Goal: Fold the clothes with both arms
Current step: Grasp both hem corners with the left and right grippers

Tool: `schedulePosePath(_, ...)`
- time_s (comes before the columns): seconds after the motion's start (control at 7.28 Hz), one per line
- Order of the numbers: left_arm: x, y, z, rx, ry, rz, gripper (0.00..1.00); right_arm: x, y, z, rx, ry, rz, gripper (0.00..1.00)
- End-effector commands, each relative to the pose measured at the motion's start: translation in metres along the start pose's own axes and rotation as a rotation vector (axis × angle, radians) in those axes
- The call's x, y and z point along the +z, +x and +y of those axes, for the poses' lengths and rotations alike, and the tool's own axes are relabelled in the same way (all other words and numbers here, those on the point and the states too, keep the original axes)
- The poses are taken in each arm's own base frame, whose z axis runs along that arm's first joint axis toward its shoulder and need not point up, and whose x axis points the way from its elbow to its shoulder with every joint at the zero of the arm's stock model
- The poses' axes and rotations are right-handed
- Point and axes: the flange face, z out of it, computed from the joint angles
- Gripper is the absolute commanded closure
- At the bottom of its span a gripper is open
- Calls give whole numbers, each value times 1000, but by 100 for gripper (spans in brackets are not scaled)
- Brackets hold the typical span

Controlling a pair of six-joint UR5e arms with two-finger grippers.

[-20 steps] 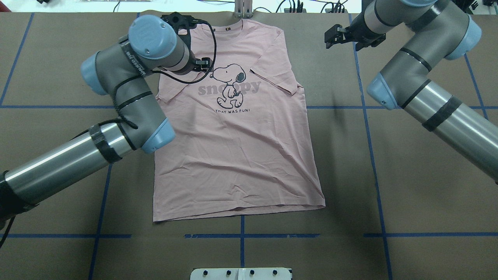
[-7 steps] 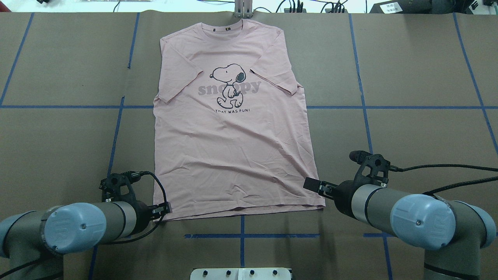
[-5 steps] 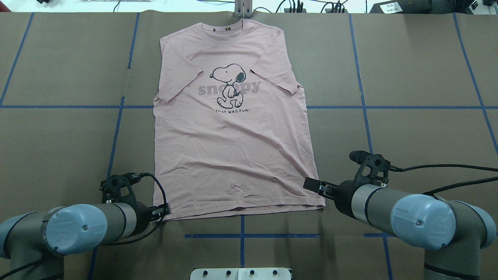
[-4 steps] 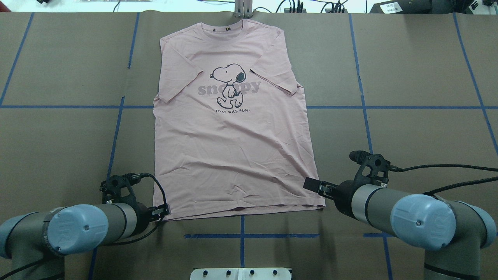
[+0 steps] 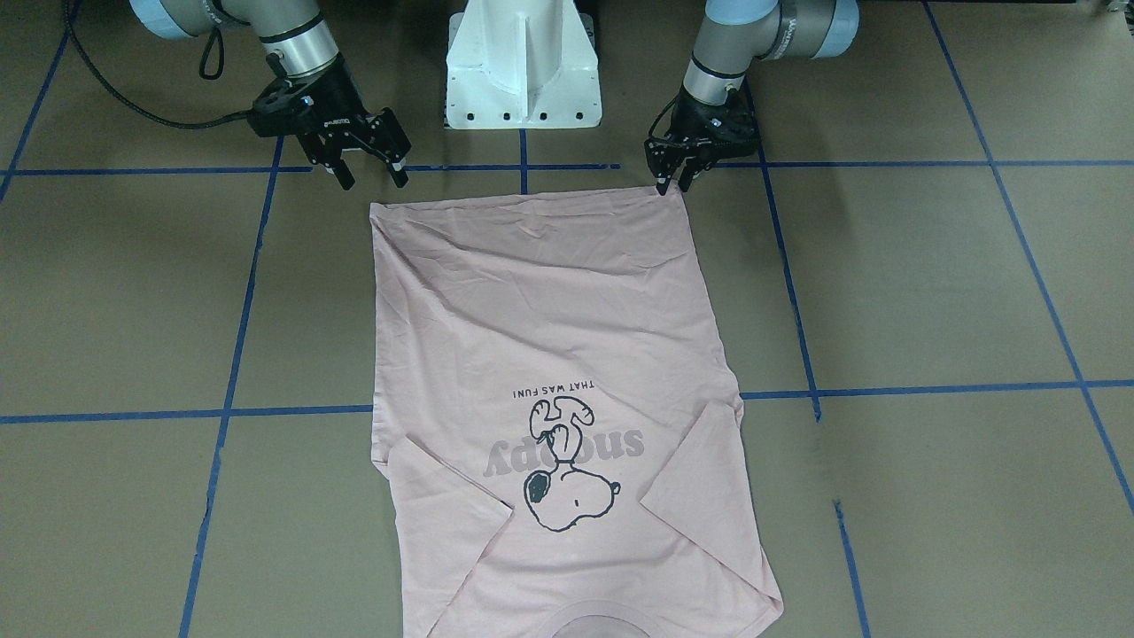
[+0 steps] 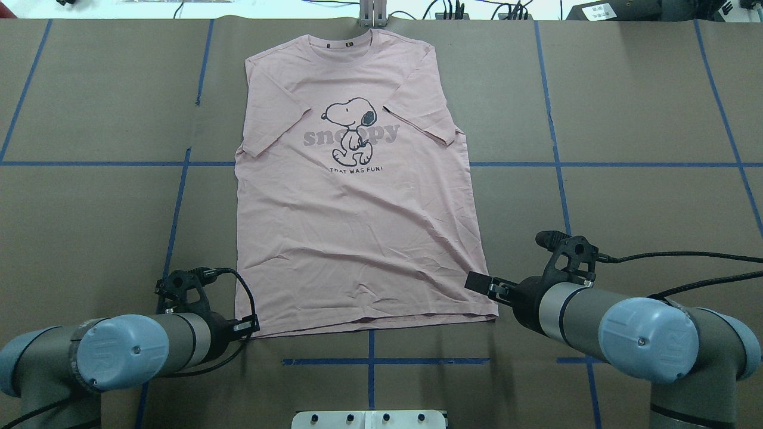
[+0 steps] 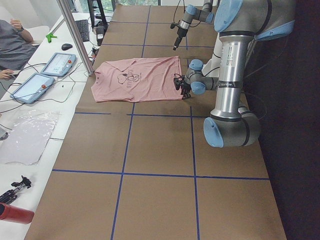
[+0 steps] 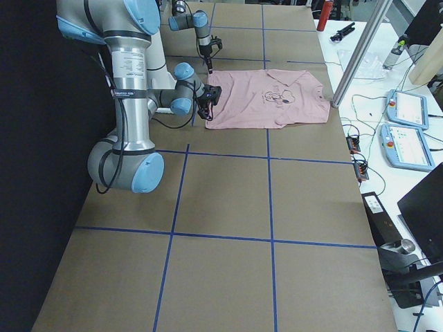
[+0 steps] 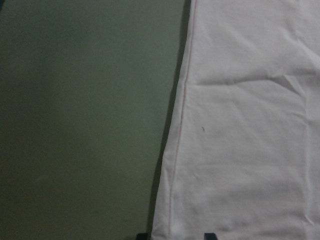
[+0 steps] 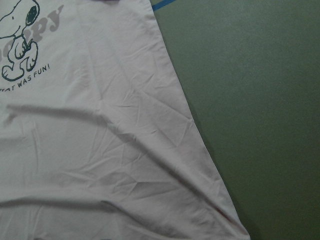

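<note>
The pale pink T-shirt [image 6: 357, 220] lies flat and face up, collar at the far edge, hem towards me; it also shows in the front view [image 5: 549, 301]. My left gripper [image 6: 249, 326] [image 5: 673, 182] is low at the hem's left corner. In the left wrist view its fingertips [image 9: 141, 235] straddle that corner of the shirt [image 9: 250, 150], open. My right gripper [image 5: 372, 177] [image 6: 477, 283] is open, just beyond the hem's right corner and above the table. The right wrist view shows the corner of the shirt [image 10: 100, 150] and no fingers.
The white pedestal [image 5: 523, 71] stands between the arms at my edge. Blue tape lines cross the brown table [image 6: 626, 196]. A metal post [image 7: 75, 35] stands near the collar. Tablets [image 7: 55, 64] and a person sit beyond the far edge.
Both arms came from the collar end to the hem. Over the last second the left gripper sank slightly towards the left hem corner; the right arm stayed still.
</note>
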Motion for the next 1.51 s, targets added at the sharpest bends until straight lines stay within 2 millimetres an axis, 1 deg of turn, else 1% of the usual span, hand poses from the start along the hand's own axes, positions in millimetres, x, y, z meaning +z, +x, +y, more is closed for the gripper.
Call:
schedulePosePath(0.0,2,0,9,12,-12,-3,90,0,0,0,0,0,0,4)
schedulePosePath(0.14,1,1,9,13,-14,-2,90,0,0,0,0,0,0,4)
schedulePosePath(0.27,-1,1,9,13,-14,0,100,0,0,2,0,-3,0,5)
schedulePosePath(0.41,-4,3,10,15,-16,7,100,4,-1,15,6,-5,3,15)
schedulePosePath(0.55,-5,5,10,15,-18,10,100,12,-4,25,49,-11,38,24)
schedulePosePath(0.69,-5,7,11,15,-23,13,100,18,-22,32,36,-4,100,24)
schedulePosePath(0.82,-9,11,12,14,-28,24,100,32,-27,38,25,-1,141,24)
schedulePosePath(0.96,-10,13,13,15,-33,27,100,42,-16,39,17,2,173,24)
schedulePosePath(1.1,-11,17,14,15,-34,34,100,47,-5,38,11,6,196,30)
schedulePosePath(1.24,-11,18,15,17,-35,36,100,55,6,38,0,11,225,30)
schedulePosePath(1.37,-12,22,15,17,-36,43,100,63,13,39,-7,14,244,30)
